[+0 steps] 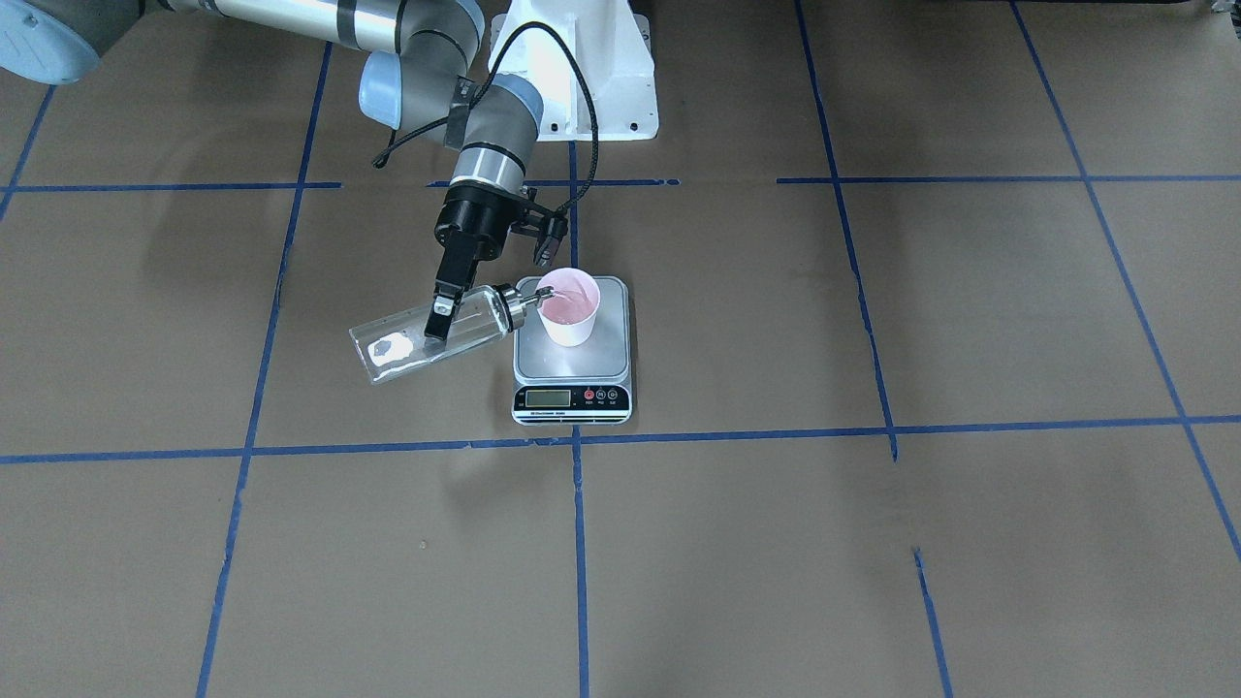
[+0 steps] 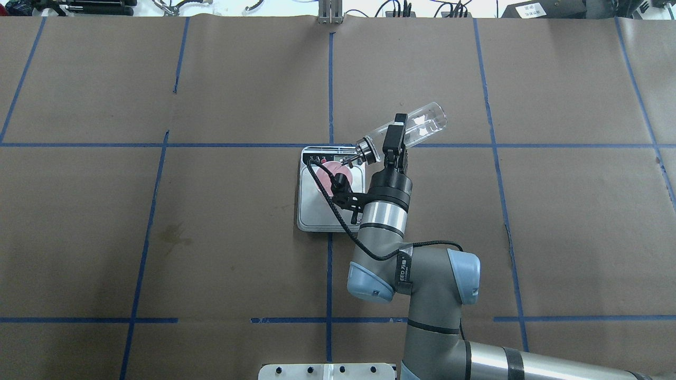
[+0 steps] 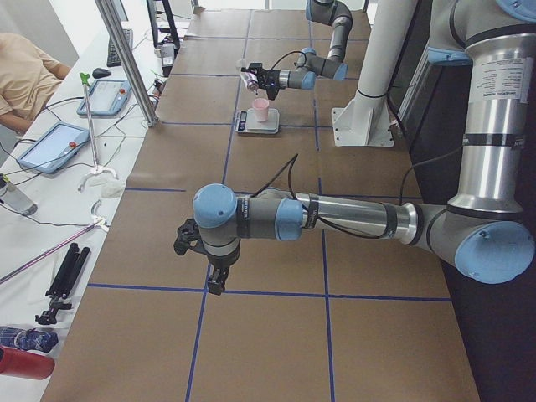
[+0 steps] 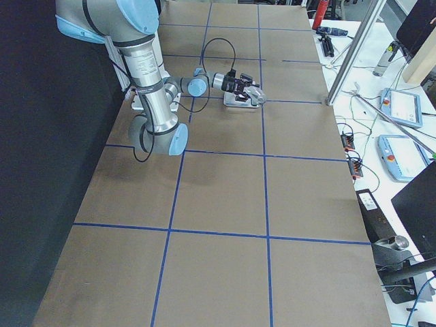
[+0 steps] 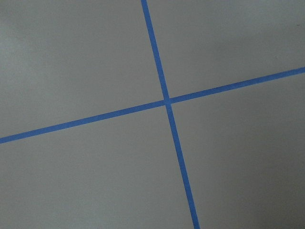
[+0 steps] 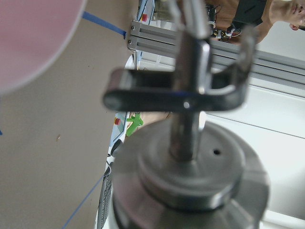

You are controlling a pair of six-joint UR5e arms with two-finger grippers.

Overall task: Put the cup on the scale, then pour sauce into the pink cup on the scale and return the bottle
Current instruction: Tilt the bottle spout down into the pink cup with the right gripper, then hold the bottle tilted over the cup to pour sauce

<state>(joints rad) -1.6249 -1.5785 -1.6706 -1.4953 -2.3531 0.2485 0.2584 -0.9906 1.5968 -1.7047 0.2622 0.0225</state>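
Glass bottle (image 1: 407, 341), pinched by the right end effector (image 1: 441, 322), tips left of centre in the front view, spout (image 1: 514, 308) over the pink cup (image 1: 569, 310) on the scale (image 1: 572, 366). Overhead, the spout apparently meets the cup; a steady tilt should keep the pour inside. Side view: left end effector (image 3: 209, 264), grip unreadable.

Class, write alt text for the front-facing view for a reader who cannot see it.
The right claw holds a clear glass bottle tipped almost flat, its silver spout at the rim of a pink cup standing on a steel kitchen scale. Blue tape lines cross the brown table.
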